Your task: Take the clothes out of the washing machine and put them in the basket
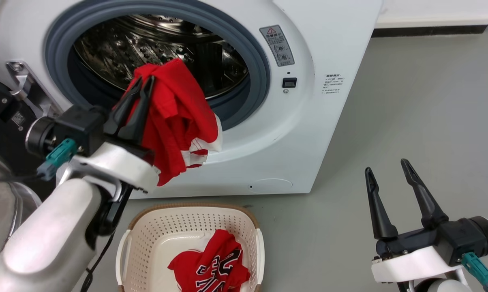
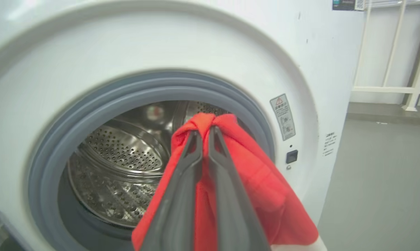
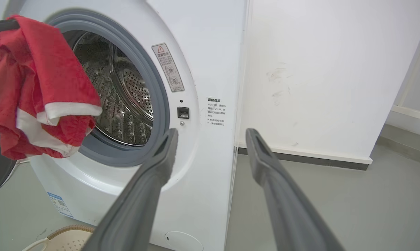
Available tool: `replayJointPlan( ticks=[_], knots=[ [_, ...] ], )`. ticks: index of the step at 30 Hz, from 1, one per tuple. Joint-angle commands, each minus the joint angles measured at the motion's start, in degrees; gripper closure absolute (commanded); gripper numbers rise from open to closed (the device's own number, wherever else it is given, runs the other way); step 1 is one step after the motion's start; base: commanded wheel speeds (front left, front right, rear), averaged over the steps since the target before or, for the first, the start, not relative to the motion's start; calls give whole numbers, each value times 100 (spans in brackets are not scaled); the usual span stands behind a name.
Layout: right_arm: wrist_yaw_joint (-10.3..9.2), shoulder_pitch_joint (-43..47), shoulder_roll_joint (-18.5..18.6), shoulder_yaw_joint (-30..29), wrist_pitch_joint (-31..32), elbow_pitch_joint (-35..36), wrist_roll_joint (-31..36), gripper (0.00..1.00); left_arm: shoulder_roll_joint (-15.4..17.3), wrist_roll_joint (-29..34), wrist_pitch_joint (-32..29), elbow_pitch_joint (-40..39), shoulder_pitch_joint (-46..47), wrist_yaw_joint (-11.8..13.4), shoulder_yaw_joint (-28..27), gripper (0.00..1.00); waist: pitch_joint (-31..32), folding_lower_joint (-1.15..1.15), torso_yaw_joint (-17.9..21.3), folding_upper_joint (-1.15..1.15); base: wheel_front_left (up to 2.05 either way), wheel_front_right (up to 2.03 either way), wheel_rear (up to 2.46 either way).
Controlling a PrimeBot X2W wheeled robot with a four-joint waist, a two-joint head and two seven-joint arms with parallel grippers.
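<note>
left gripper (image 1: 144, 81) centre-left of head view, jaws clenched on red garment (image 1: 179, 117) hanging before the open porthole of the washing machine (image 1: 300, 134) | red jersey (image 1: 211, 263) lies in the basket (image 1: 195, 206), bottom centre, on the floor (image 1: 410, 101) | right gripper (image 1: 386, 166) lower right, jaws released and spread

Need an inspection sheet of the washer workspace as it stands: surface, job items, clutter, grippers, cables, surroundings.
Surface: grey floor, no spills seen.
Job's things: washing machine open; the visible part of the drum holds no clothes. First red garment hangs before the porthole. Second red garment lies in the basket, which stands on the floor before the machine.
Clutter: nothing seen.
Grippers: left gripper shut on first red garment; right gripper open, empty.
Cables: black cable beside the left forearm.
Surroundings: white wall, dark skirting.
</note>
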State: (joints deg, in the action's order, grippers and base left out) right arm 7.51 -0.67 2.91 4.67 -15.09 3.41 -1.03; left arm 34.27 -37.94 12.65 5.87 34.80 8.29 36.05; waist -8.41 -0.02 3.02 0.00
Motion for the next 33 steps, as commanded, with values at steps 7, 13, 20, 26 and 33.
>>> replayJointPlan(
  ticks=[7,13,20,26,33],
  knots=[
    [-4,184,-6,37,-11,11,8,0,481,86,-184,-1201,-713,551,-126,100,160,2,-66,0,0,0,0],
    [-4,240,-6,41,-11,12,12,0,711,83,-253,-1831,-1240,859,-135,100,184,2,-159,0,0,0,0],
    [-4,74,-6,66,-11,64,18,0,715,-44,-290,-1816,-1725,896,69,100,4,2,-147,0,0,0,0],
    [-4,-105,-6,46,-11,98,59,0,510,-253,-163,-1337,-2090,759,267,100,-303,2,-56,0,0,0,0],
    [-4,-352,-7,-25,-11,191,124,0,25,-324,-8,-162,-1976,361,546,100,-915,2,59,0,0,0,0]
  ],
)
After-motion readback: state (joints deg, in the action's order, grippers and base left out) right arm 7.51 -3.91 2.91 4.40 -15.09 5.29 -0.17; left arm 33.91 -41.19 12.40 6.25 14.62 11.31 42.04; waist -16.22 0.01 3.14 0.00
